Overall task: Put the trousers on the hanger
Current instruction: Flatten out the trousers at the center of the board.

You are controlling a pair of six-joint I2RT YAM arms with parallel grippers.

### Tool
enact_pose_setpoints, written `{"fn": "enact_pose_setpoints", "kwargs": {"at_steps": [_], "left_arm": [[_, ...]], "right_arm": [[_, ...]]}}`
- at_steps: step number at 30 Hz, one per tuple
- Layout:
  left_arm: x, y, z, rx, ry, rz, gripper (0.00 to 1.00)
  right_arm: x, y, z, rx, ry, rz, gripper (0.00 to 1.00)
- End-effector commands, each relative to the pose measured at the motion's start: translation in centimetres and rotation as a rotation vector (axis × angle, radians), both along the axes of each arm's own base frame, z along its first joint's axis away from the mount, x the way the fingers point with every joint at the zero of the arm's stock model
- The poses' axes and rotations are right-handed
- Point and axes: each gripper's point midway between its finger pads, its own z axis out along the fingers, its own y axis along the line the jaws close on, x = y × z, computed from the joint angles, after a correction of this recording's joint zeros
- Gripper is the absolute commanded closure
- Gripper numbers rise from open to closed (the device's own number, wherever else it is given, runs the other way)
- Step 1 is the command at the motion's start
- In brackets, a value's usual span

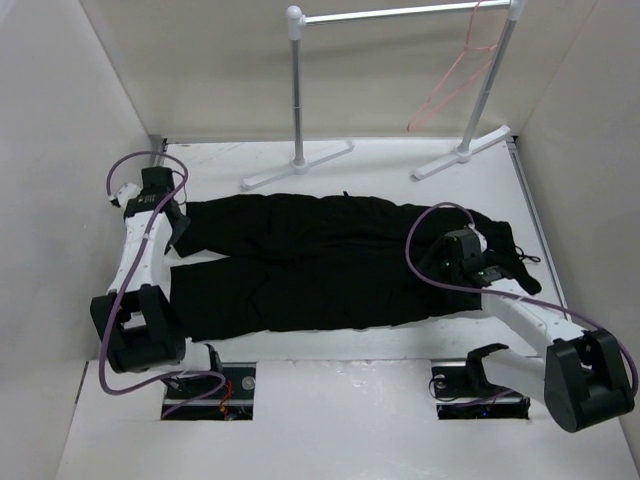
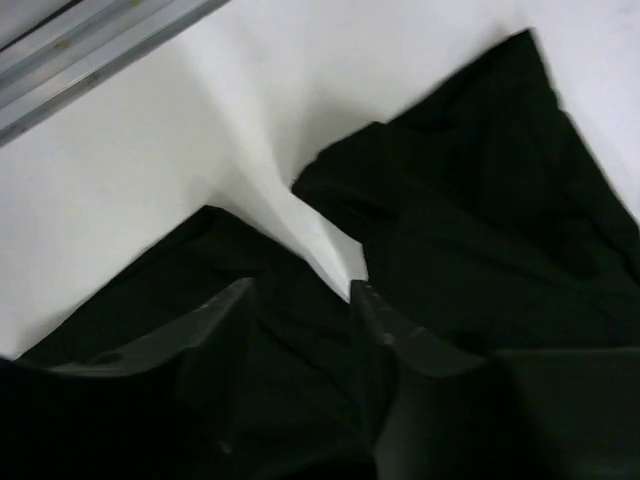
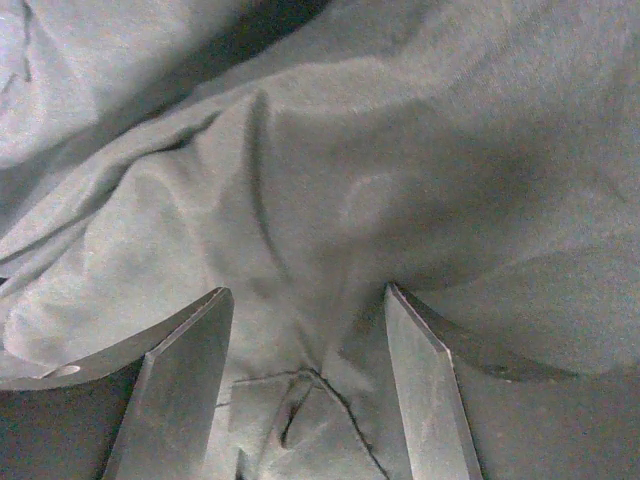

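The black trousers (image 1: 320,265) lie flat across the table, leg ends at the left, waist at the right. The pink-orange hanger (image 1: 455,75) hangs from the rail at the back right. My left gripper (image 1: 180,228) is raised over the leg ends. In the left wrist view it (image 2: 300,292) is open, with black fabric (image 2: 480,220) between and under its fingers. My right gripper (image 1: 490,262) is down on the waist end. In the right wrist view it (image 3: 308,295) is open, with bunched cloth (image 3: 400,150) between its fingers.
A grey metal rail rack (image 1: 400,14) with white joints stands at the back, its two white feet (image 1: 298,165) on the table just beyond the trousers. White walls close in left, right and behind. A metal strip (image 2: 90,60) runs along the table's left edge.
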Motion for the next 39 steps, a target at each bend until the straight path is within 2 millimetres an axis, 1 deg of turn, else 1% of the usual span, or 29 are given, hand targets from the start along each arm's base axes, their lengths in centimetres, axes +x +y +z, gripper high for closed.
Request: {"fn": "enact_pose_setpoints", "kwargs": {"at_steps": [1,2,3,4,5,7,8,9,10,12,15,18,20,22,24,25,27,28,29,31,34,36,37,39], "left_arm": [[0.5,1.4,0.0,0.003,-0.039,0.031,0.54],[1.3,1.6,-0.1,-0.018,-0.065,0.033,0.51],[2.2,1.7,-0.1,-0.044,-0.095,0.034,0.49],[3.3,1.8,-0.1,-0.069,-0.131,0.036,0.48],[4.5,1.9,0.1,-0.097,-0.168,0.039,0.48],[6.8,2.6,0.5,-0.132,-0.226,0.048,0.47],[8.1,2.8,0.5,-0.141,-0.236,0.039,0.47],[9.3,2.9,0.2,-0.149,-0.228,0.025,0.46],[10.6,2.8,-0.6,-0.165,-0.206,-0.001,0.46],[12.7,2.6,-2.6,-0.202,-0.151,-0.056,0.47],[15.1,1.9,-5.2,-0.222,-0.099,-0.097,0.47],[16.8,1.6,-7.2,-0.231,-0.066,-0.118,0.47],[17.8,1.4,-8.5,-0.238,-0.051,-0.125,0.47],[18.7,0.9,-9.2,-0.246,-0.049,-0.141,0.47],[19.4,0.8,-9.9,-0.243,-0.045,-0.145,0.49],[19.7,0.7,-10.3,-0.243,-0.041,-0.147,0.55],[19.9,0.9,-10.8,-0.23,-0.031,-0.136,0.8],[19.7,1.1,-10.7,-0.224,-0.025,-0.123,0.9],[19.4,1.5,-10.0,-0.212,-0.031,-0.108,0.95],[18.7,2.5,-7.0,-0.157,-0.076,-0.075,0.98],[16.6,3.7,-0.8,-0.057,-0.173,-0.031,0.99],[15.1,4.0,2.7,0.001,-0.226,-0.017,0.99],[14.1,4.0,3.9,0.024,-0.24,-0.007,0.99],[12.5,3.7,5.4,0.048,-0.269,0.007,0.99]], "right_arm": [[2.4,0.5,3.1,0.023,-0.111,0.018,0.32],[2.5,0.5,3.3,0.024,-0.116,0.019,0.32],[2.6,0.6,3.4,0.026,-0.12,0.024,0.34],[2.7,0.8,3.5,0.031,-0.123,0.032,0.39],[2.8,1.1,3.7,0.035,-0.127,0.043,0.45],[3.0,1.3,3.8,0.038,-0.127,0.055,0.68],[2.9,1.5,3.8,0.037,-0.123,0.062,0.75],[2.9,1.6,3.7,0.035,-0.118,0.068,0.8],[2.8,1.8,3.6,0.034,-0.112,0.077,0.82],[2.8,2.0,3.5,0.033,-0.108,0.083,0.82],[2.9,2.4,3.9,0.038,-0.114,0.103,0.78],[3.0,2.9,4.3,0.043,-0.124,0.124,0.67],[3.0,2.9,4.6,0.044,-0.133,0.127,0.54],[3.0,2.9,4.6,0.043,-0.135,0.126,0.47],[2.8,2.9,4.4,0.04,-0.126,0.129,0.44],[2.7,2.8,4.2,0.039,-0.12,0.129,0.43],[2.5,2.7,4.0,0.036,-0.111,0.126,0.42],[2.5,2.6,4.0,0.037,-0.113,0.124,0.42],[2.4,2.6,4.0,0.036,-0.113,0.125,0.41],[2.6,2.4,4.1,0.03,-0.12,0.126,0.41],[3.2,2.3,4.1,0.014,-0.124,0.135,0.37],[3.6,2.2,4.0,0.009,-0.128,0.134,0.34],[3.8,2.2,4.0,0.008,-0.13,0.134,0.33],[4.0,2.0,3.9,0.011,-0.129,0.126,0.32]]}}
